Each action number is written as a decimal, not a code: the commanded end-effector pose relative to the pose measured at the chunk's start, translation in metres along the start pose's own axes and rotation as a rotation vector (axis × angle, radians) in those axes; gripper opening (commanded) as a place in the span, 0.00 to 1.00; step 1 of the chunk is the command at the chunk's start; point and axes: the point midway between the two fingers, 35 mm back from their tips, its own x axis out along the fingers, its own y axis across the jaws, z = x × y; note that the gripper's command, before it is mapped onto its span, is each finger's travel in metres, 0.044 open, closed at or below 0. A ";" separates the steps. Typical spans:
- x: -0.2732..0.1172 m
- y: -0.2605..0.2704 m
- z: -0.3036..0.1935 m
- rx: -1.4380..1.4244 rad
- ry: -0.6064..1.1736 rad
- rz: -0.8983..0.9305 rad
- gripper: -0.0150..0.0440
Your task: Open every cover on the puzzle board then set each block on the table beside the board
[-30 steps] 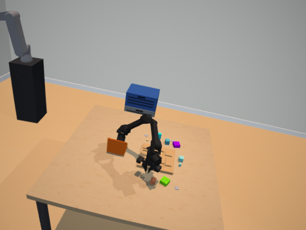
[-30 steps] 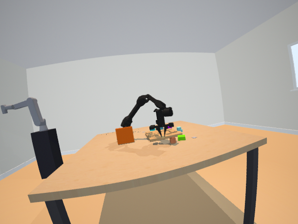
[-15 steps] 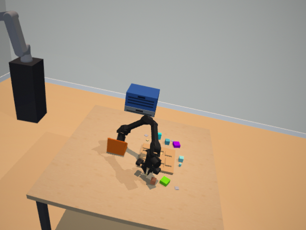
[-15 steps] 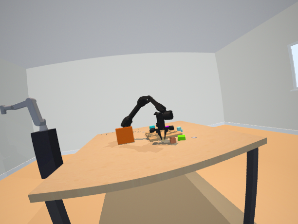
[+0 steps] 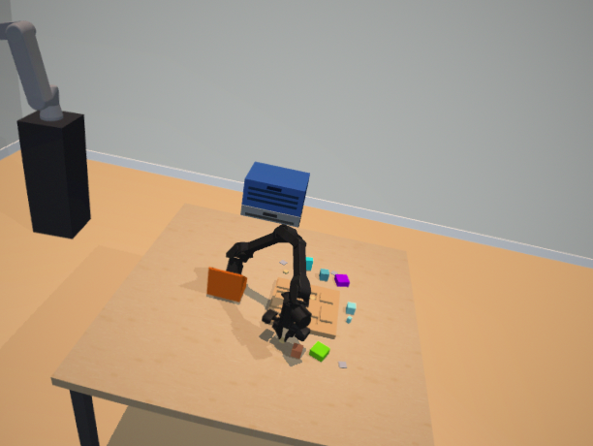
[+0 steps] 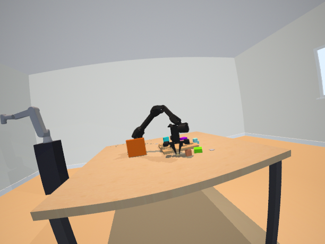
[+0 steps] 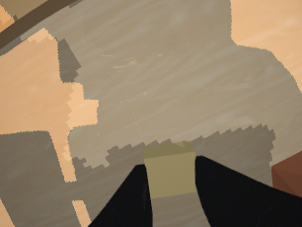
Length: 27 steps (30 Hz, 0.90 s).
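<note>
My gripper [image 5: 284, 337] [image 6: 177, 154] [image 7: 170, 170] is shut on a pale yellow block [image 7: 171, 179], low over the table just off the near side of the puzzle board [image 5: 333, 293] [image 6: 195, 145]. The arm hides part of the board; its covers are too small to judge. A red-brown block [image 5: 296, 351] [image 6: 188, 153] [image 7: 291, 175] and a green block [image 5: 320, 351] [image 6: 198, 150] lie beside the board. On the far side and to the right are a cyan block [image 5: 309, 264], a teal block [image 5: 324, 274], a purple block [image 5: 342, 280] and a light cyan block [image 5: 351, 307].
An orange panel [image 5: 226, 285] [image 6: 136, 147] stands left of the board, near the arm's base. A tiny light blue piece [image 5: 349, 319], a small yellow piece [image 5: 286, 271] and a flat grey piece [image 5: 342, 365] [image 6: 211, 149] lie on the table. A blue cabinet [image 5: 276, 191] is at the back.
</note>
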 end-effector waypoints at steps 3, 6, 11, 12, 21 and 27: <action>0.000 0.000 0.000 0.000 0.000 0.000 0.57; 0.000 0.000 0.000 0.000 0.000 0.000 0.70; 0.000 0.000 0.000 0.000 0.000 0.000 0.92; -0.001 0.000 0.000 0.000 0.000 0.000 0.97; -0.027 -0.002 -0.001 0.003 0.000 0.001 1.00; -0.046 -0.001 -0.001 0.005 -0.001 0.002 1.00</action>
